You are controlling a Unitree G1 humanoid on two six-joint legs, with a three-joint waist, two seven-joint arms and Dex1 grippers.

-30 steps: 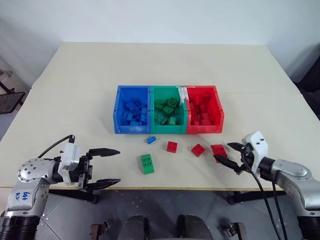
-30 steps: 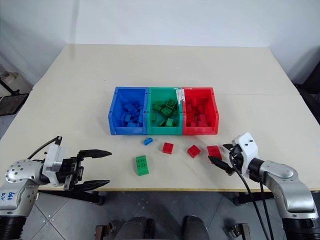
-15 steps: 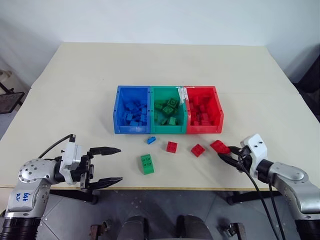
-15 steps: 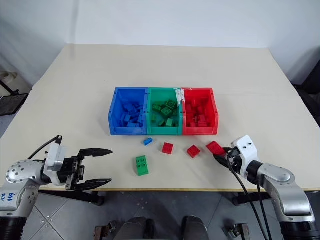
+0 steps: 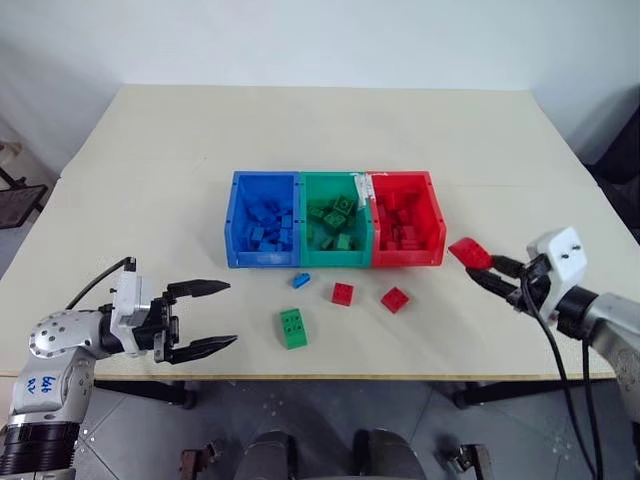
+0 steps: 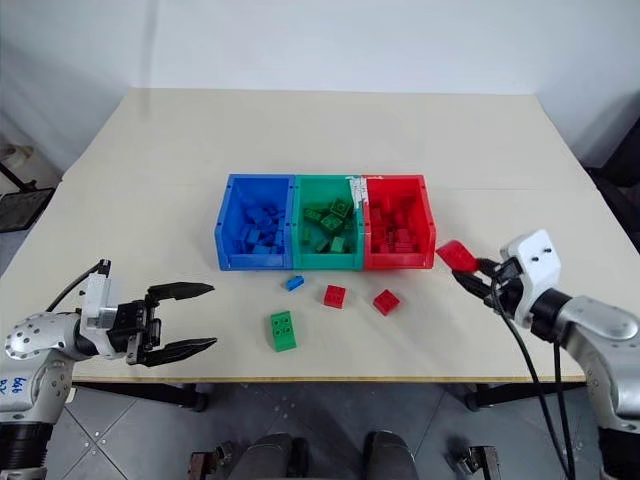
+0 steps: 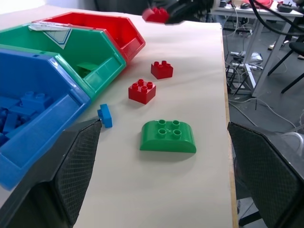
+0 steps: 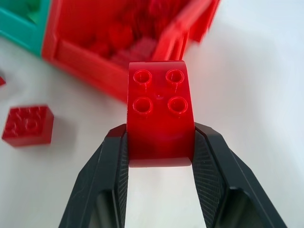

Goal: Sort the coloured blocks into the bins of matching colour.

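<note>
My right gripper (image 5: pixel 479 268) is shut on the larger red brick (image 8: pixel 159 109) and holds it in the air, just right of the red bin's (image 5: pixel 405 258) front corner. The blue bin (image 5: pixel 262 258), green bin (image 5: pixel 335 258) and red bin stand in a row mid-table, each with bricks of its own colour inside. In front of them lie a tiny blue brick (image 5: pixel 302 280), two small red bricks (image 5: pixel 343 293) (image 5: pixel 395 299) and a green brick (image 5: pixel 294 328). My left gripper (image 5: pixel 230 313) hangs open near the table's front left edge, left of the green brick and apart from it.
The bins and bricks sit on a beige table (image 5: pixel 150 200). Its front edge runs nearer to me than both grippers. In the left wrist view, desks, cables and chair legs stand beyond the table's right edge.
My right gripper shut on the larger red brick and lifted it off the table, up and to the right. The left gripper stayed open and hardly moved.
</note>
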